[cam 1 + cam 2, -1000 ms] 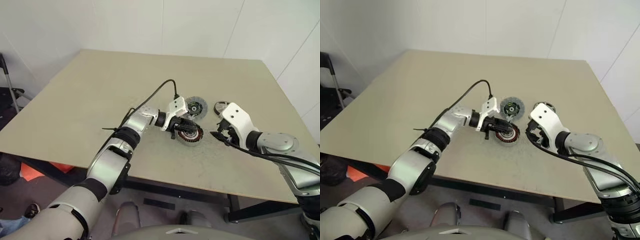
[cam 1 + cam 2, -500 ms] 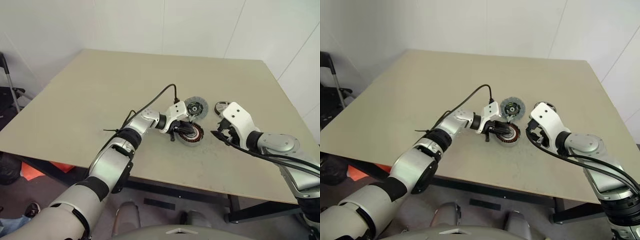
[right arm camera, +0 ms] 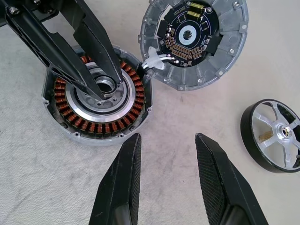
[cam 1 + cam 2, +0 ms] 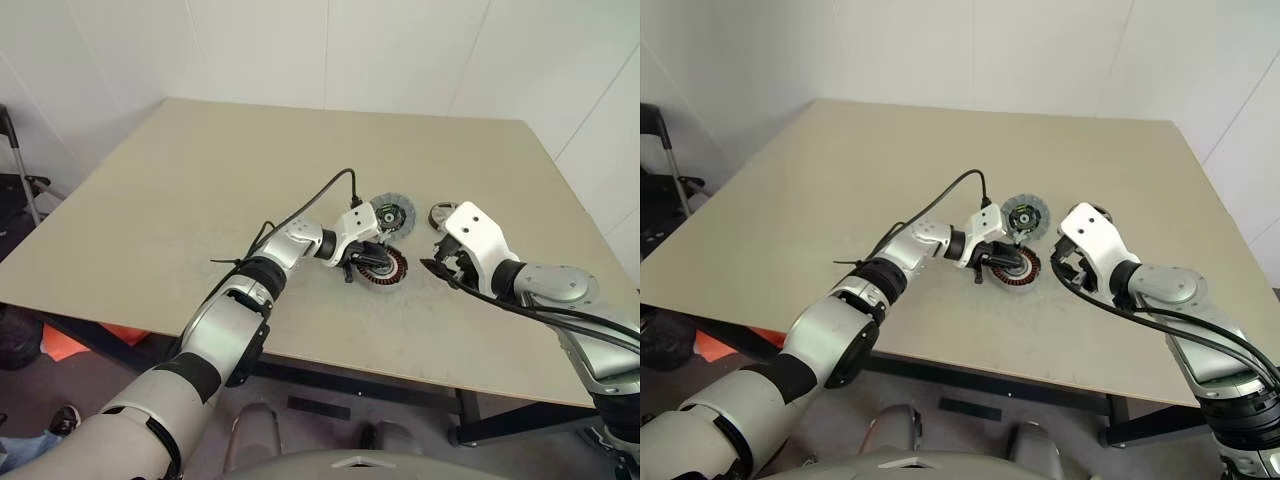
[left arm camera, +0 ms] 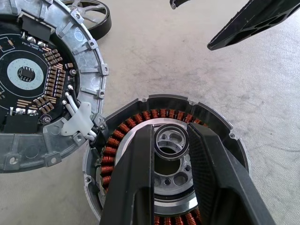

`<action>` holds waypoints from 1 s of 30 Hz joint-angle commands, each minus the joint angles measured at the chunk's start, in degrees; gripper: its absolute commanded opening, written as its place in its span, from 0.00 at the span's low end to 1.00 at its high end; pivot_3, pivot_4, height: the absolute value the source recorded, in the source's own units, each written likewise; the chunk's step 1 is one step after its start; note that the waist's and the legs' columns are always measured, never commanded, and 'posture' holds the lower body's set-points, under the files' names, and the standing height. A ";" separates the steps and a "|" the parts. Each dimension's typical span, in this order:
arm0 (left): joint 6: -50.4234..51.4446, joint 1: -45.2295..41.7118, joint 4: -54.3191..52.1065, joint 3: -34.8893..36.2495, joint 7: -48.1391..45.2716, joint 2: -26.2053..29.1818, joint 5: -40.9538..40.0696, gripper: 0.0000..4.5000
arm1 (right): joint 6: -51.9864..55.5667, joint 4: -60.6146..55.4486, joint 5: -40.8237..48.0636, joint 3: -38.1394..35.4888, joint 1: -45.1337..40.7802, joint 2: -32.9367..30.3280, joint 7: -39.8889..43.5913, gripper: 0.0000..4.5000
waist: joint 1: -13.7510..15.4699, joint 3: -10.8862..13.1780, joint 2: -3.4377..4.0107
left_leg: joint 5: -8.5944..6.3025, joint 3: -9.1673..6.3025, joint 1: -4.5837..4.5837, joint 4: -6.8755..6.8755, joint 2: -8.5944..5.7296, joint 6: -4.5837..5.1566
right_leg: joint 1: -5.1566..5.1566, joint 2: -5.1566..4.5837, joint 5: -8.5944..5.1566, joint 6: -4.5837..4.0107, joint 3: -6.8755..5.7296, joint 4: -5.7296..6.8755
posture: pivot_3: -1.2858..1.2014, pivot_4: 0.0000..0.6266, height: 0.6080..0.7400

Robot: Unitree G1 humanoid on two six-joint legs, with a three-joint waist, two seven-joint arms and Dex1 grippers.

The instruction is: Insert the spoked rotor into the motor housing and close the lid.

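The motor housing [image 4: 382, 268] lies on the table, a grey cup with copper windings [image 5: 123, 135] around a silver centre. My left gripper [image 5: 171, 127] hangs over that centre, shut on a small metal ring [image 3: 106, 87]. The lid [image 4: 392, 215] lies beside the housing, touching it, with its circuit-board face [image 5: 28, 75] up and white wires running to the housing. The spoked rotor [image 3: 275, 136] lies flat on the table to the right of the lid, black rim and silver spokes up. My right gripper [image 3: 166, 138] hovers open over bare table to the right of the housing, empty.
A black cable [image 4: 310, 195] arcs from the left wrist over the table [image 4: 200, 180]. The table's front edge runs close below both arms. A white wall stands behind the table, and a dark frame [image 4: 15, 165] stands beside it on the left.
The left wrist tipped slightly lower over the housing in the first half second and has held still since. The right arm and the parts on the table have not moved.
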 commanded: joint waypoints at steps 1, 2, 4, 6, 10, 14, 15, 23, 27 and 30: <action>-1.22 -1.90 -0.47 0.71 0.07 0.29 0.09 0.15 | -0.35 -1.52 -0.43 -1.52 -1.41 -0.06 -0.41 0.45 | -0.01 0.00 0.00 | 0.00 0.00 0.00 0.00 0.00 0.00 | 0.00 0.00 0.00 0.00 0.00 0.00 | 0.52 0.00 1.00; -1.25 -1.86 -0.41 0.64 0.01 0.33 0.20 0.15 | -0.38 -1.46 -0.43 -1.55 -1.55 -0.05 -0.42 0.45 | -0.01 0.00 0.00 | 0.00 0.00 0.00 0.00 0.00 0.00 | 0.00 0.00 0.00 0.00 0.00 0.00 | 0.52 0.00 1.00; -1.65 -1.76 -0.29 0.39 0.55 0.41 0.65 0.15 | -0.46 -1.31 -0.45 -1.54 -1.83 -0.02 -0.43 0.45 | -0.01 0.00 0.00 | 0.00 0.00 0.00 0.00 0.00 0.00 | 0.00 0.00 0.00 0.00 0.00 0.00 | 0.52 0.00 1.00; -2.26 -1.64 -0.12 0.02 0.85 0.54 1.20 0.32 | -0.53 -1.15 -0.46 -1.55 -2.10 -0.01 -0.42 0.45 | -0.01 0.00 0.00 | 0.00 0.00 0.00 0.00 0.00 0.00 | 0.00 0.00 0.00 0.00 0.00 0.00 | 0.52 0.00 1.00; -1.92 -1.81 0.25 0.20 2.23 0.63 1.84 0.61 | -0.83 -0.69 -0.58 -1.60 -2.42 -0.12 -0.31 0.45 | 0.00 0.00 0.00 | 0.00 0.00 0.01 0.00 0.00 0.01 | 0.00 0.00 0.00 0.00 0.00 0.00 | 0.52 0.00 1.00; -1.18 -2.11 -0.30 1.58 1.16 0.78 0.43 0.61 | -1.28 -0.24 -0.59 -1.60 -2.64 -0.10 -0.17 0.45 | 0.00 0.00 0.00 | 0.00 0.00 0.00 0.00 0.00 0.01 | 0.00 0.00 0.00 0.00 0.00 0.00 | 0.52 0.00 1.00; -0.97 -2.09 -0.68 1.97 0.42 0.92 -0.10 0.61 | -1.46 -0.09 -0.54 -1.61 -2.69 -0.04 -0.09 0.45 | 0.00 0.00 0.00 | 0.00 0.00 0.00 0.00 0.00 0.01 | 0.00 0.00 0.00 0.00 0.00 0.00 | 0.52 0.00 1.00; 4.28 -2.56 -5.91 8.54 -3.54 4.25 -7.09 0.61 | -1.66 -0.75 0.65 -0.79 -2.99 1.56 0.38 0.45 | -0.07 0.00 0.01 | 0.00 0.00 0.03 0.00 0.01 0.00 | 0.00 0.01 0.00 -0.01 0.00 0.03 | 0.52 0.00 1.00; 9.56 -1.51 -11.05 12.43 -4.06 7.76 -11.23 0.62 | -0.63 -1.52 1.89 -0.09 -3.84 4.63 -0.05 0.31 | -0.15 -0.01 0.02 | 0.00 0.01 0.05 0.00 0.02 0.00 | -0.01 0.02 0.00 -0.01 0.00 0.06 | 0.52 0.00 1.00; 10.99 1.20 -13.74 13.77 -2.07 11.73 -11.57 0.62 | -0.50 -0.60 1.44 1.77 -4.95 6.96 -0.76 0.10 | -0.24 -0.02 0.04 | 0.00 0.01 0.06 0.00 0.02 0.00 | 0.00 0.02 0.00 -0.01 0.00 0.07 | 0.52 0.00 1.00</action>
